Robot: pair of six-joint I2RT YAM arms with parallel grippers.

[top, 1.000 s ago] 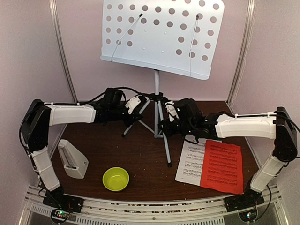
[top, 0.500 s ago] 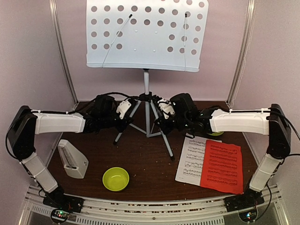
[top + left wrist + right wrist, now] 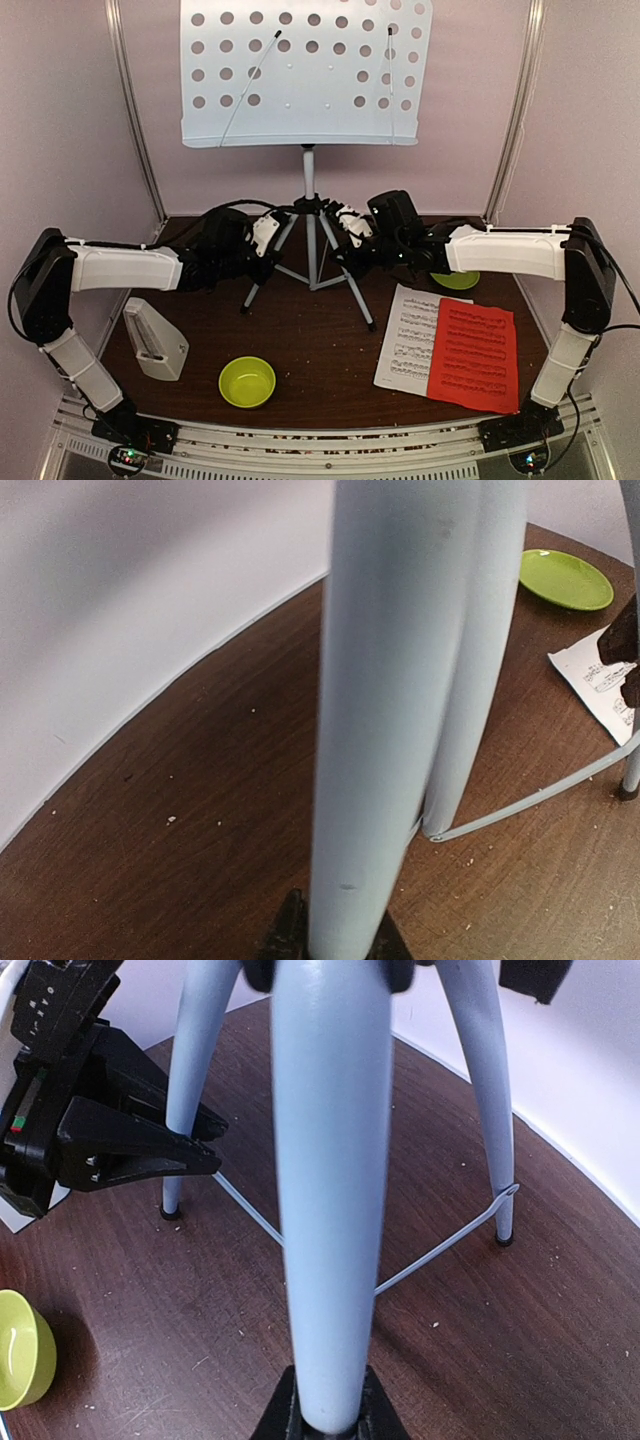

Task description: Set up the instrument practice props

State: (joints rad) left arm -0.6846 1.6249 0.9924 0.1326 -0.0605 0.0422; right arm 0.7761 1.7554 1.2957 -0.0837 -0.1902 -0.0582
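Note:
The pale perforated music stand (image 3: 305, 75) stands upright at the back centre on its tripod legs. My left gripper (image 3: 268, 242) is shut on the left front leg (image 3: 390, 730), whose tube fills the left wrist view between the dark fingertips (image 3: 285, 940). My right gripper (image 3: 352, 238) is shut on the right front leg (image 3: 330, 1210), low between its jaws. A white sheet (image 3: 405, 335) lies at front right, partly under the red sheet (image 3: 475, 355). The pale-grey metronome (image 3: 153, 340) stands at front left.
A lime-green bowl (image 3: 247, 381) sits near the front edge, left of centre. A flat green plate (image 3: 456, 280) lies behind the sheets, under my right forearm. Pale walls close in the back and both sides. Thin braces (image 3: 440, 1250) link the legs.
The stand has shifted left and turned to face the front squarely. Both arms moved with it, and the right jaws closed tighter round the leg.

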